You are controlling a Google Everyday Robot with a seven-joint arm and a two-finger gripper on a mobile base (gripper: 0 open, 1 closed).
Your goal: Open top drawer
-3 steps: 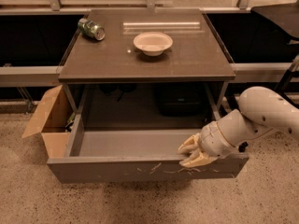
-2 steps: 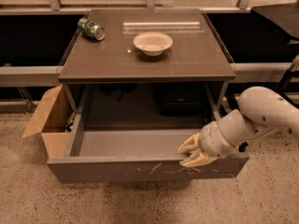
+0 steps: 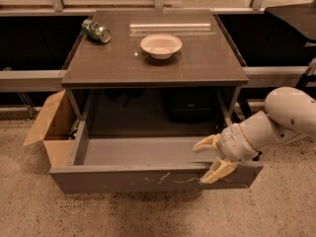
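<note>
Top drawer (image 3: 123,179) sits at 6 o'clock in the view, under the worktop (image 3: 197,63). It hangs far out and you can see its grey floor, so I think the job is nearly done.

The claw (image 3: 199,164) is at the 3 o'clock end of the drawer's front. It is spread wide, with one finger over the inside and one on the scratched outside. The top edge of the front runs between them.

The drawer looks big, stiff and hard, so it will not bend or break. It looks mostly empty, so it should be light enough to slide. It has no handle and the flat front looks smooth and slippery. The top edge is the best place to hook. Pulling from one end could make it twist and stick, so nearer the middle may be better.

A bowl (image 3: 161,45) and a can (image 3: 96,30) sit on the worktop at 12 and 11 o'clock.
</note>
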